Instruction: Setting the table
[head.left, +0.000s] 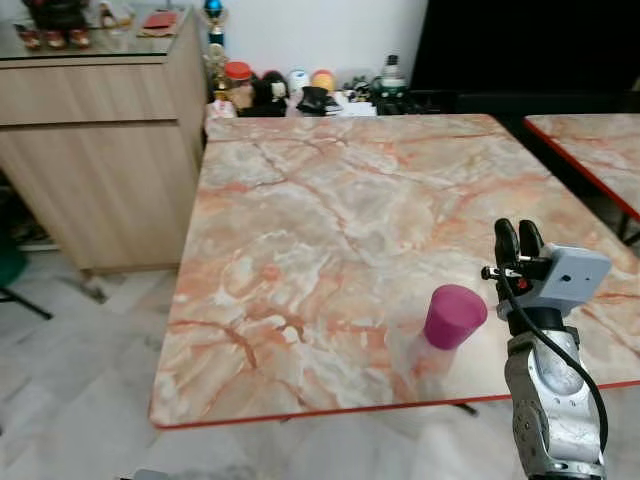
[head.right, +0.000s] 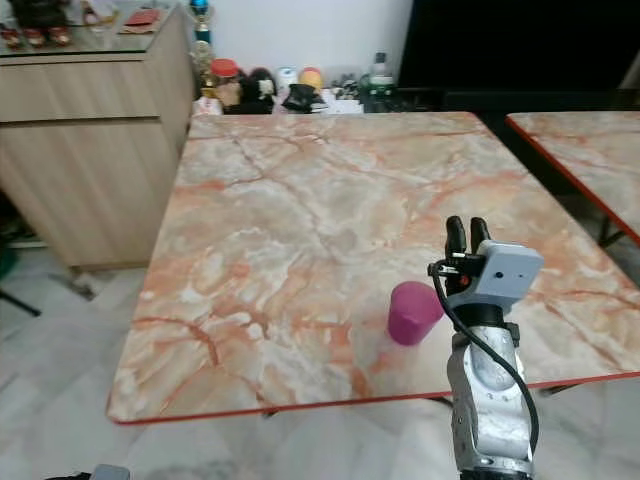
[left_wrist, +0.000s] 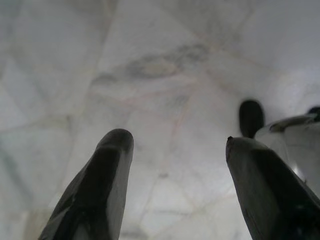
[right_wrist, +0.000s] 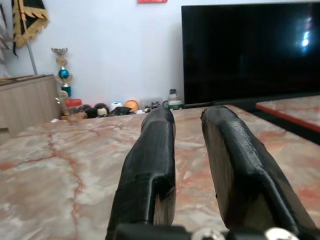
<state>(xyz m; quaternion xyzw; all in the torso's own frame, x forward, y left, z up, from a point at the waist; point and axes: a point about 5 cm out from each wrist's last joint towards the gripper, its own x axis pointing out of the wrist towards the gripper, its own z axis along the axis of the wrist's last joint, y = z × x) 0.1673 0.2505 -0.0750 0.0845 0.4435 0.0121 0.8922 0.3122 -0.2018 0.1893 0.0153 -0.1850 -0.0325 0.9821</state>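
Observation:
A magenta cup (head.left: 455, 316) stands on the marble table (head.left: 330, 200) close to its front edge, towards the right. My right gripper (head.left: 518, 238) is raised just to the right of the cup and apart from it, its two black fingers (right_wrist: 150, 160) pointing away over the tabletop. They are drawn together to a narrow slit with nothing between them. My left gripper (left_wrist: 177, 142) hangs low over pale floor tiles, its fingers spread wide and empty.
A wooden sideboard (head.left: 90, 150) stands left of the table. Jars, toys and a trophy (head.left: 213, 30) crowd a raised surface past the far edge. A second marble table (head.left: 600, 150) sits to the right, and a black screen (right_wrist: 250, 50) is on the back wall.

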